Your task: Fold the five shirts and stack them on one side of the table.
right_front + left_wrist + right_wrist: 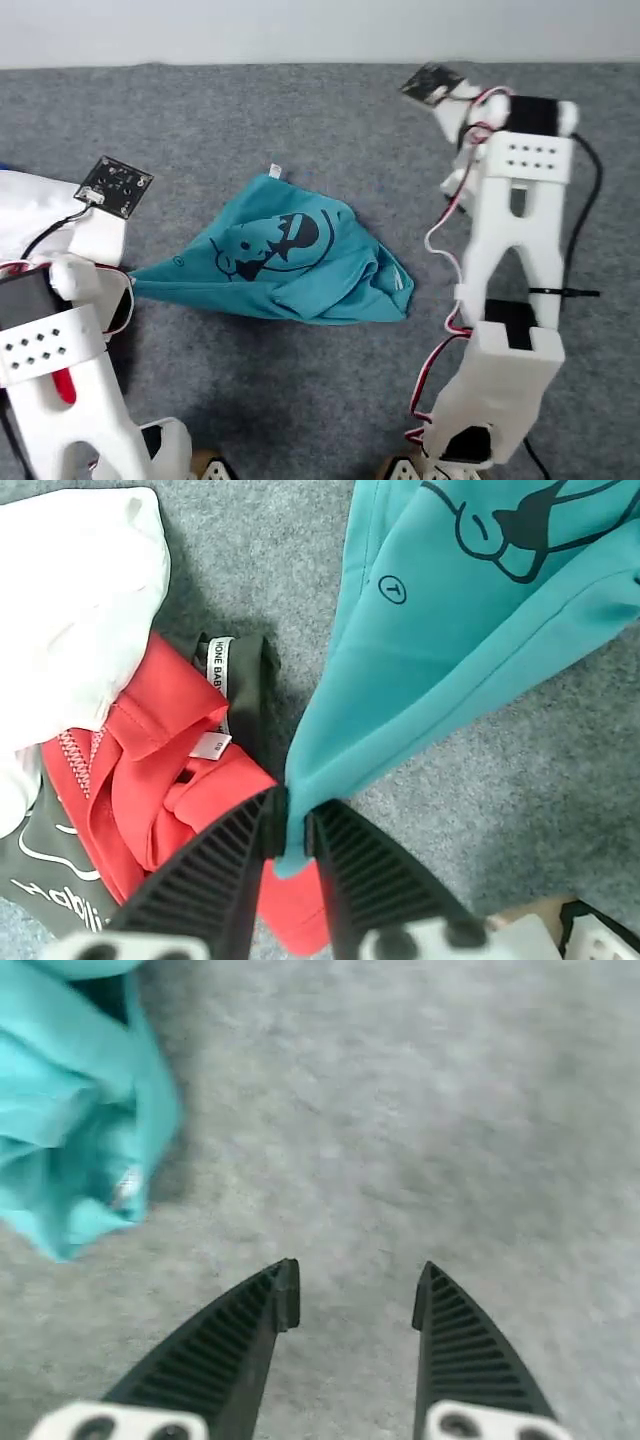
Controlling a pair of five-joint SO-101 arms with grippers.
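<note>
A teal shirt (290,260) with a black print lies crumpled in the middle of the grey table. My left gripper (292,825) is shut on one stretched corner of this teal shirt (470,620) at the table's left side. Under that gripper sits a pile with a red shirt (150,780), a white shirt (70,610) and a dark shirt (245,680). My right gripper (355,1295) hangs open over bare carpet, a short way from the teal shirt's (70,1140) bunched right end, nothing between its fingers.
The white shirt (30,205) of the pile shows at the table's left edge in the high view. The right arm (510,250) stands along the right side. Grey carpet (300,400) covers the table's front and back.
</note>
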